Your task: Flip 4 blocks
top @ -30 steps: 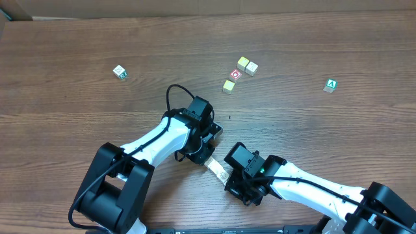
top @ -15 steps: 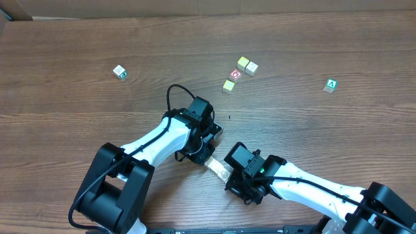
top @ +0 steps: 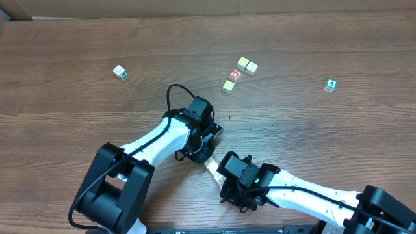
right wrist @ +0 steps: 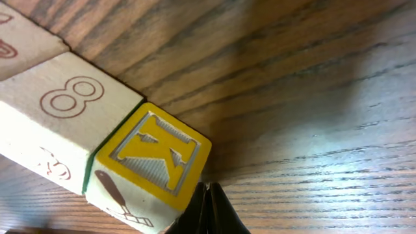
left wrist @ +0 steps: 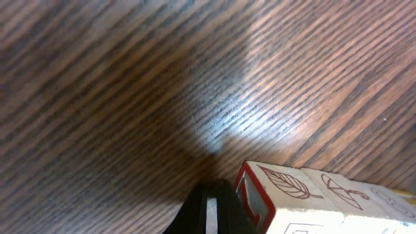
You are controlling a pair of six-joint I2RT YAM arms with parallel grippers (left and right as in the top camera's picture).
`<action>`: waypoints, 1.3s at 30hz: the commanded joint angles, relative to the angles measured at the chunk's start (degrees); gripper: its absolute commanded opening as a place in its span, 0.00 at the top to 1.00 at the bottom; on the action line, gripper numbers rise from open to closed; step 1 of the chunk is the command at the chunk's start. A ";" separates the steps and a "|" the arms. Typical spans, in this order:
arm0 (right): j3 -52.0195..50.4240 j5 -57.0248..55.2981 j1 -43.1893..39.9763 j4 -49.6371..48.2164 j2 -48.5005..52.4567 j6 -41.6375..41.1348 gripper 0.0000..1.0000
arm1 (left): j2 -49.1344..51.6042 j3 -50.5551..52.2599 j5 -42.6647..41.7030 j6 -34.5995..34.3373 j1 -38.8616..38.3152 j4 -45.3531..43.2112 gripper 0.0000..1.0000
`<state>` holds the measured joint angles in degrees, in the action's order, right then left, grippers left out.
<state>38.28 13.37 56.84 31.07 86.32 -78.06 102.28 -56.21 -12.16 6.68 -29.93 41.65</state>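
Note:
Several cream letter blocks (top: 212,166) lie in a short row between my two grippers. In the left wrist view the row's end block (left wrist: 286,195) shows a red-framed side face and a leaf on top, with an umbrella block (left wrist: 344,192) behind it. My left gripper (left wrist: 218,209) is shut, its tips right beside the red-framed face. The right wrist view shows the yellow-faced block (right wrist: 156,153) at the row's other end, next to an "8" block (right wrist: 65,110). My right gripper (right wrist: 208,208) is shut, its tips at the yellow block's lower corner.
Loose cubes lie farther back: a white-and-green one (top: 119,72) at the left, a red-faced ring cube (top: 235,75) among three pale cubes (top: 247,65) at centre, and a green "A" cube (top: 331,85) at the right. Both arms crowd the table's near middle.
My right arm has shifted left and toward the table's front edge, covering more of the block row. The left arm and the loose cubes have not moved.

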 commanded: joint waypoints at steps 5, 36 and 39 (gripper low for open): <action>1.05 -1.07 0.11 -2.49 -0.04 -0.22 0.96 | 3.34 2.58 -1.40 1.79 -1.62 -2.69 0.96; 1.05 0.17 0.11 -2.84 -0.04 -1.73 0.96 | 3.34 2.58 -0.74 10.10 -1.62 -8.74 0.96; 1.05 0.17 0.11 -3.43 -0.04 -1.77 0.96 | 3.34 2.58 -0.74 10.12 -1.60 -9.14 0.96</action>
<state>38.28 14.63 56.84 28.67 86.32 -79.31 102.41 -55.75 -13.21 15.25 -30.79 32.73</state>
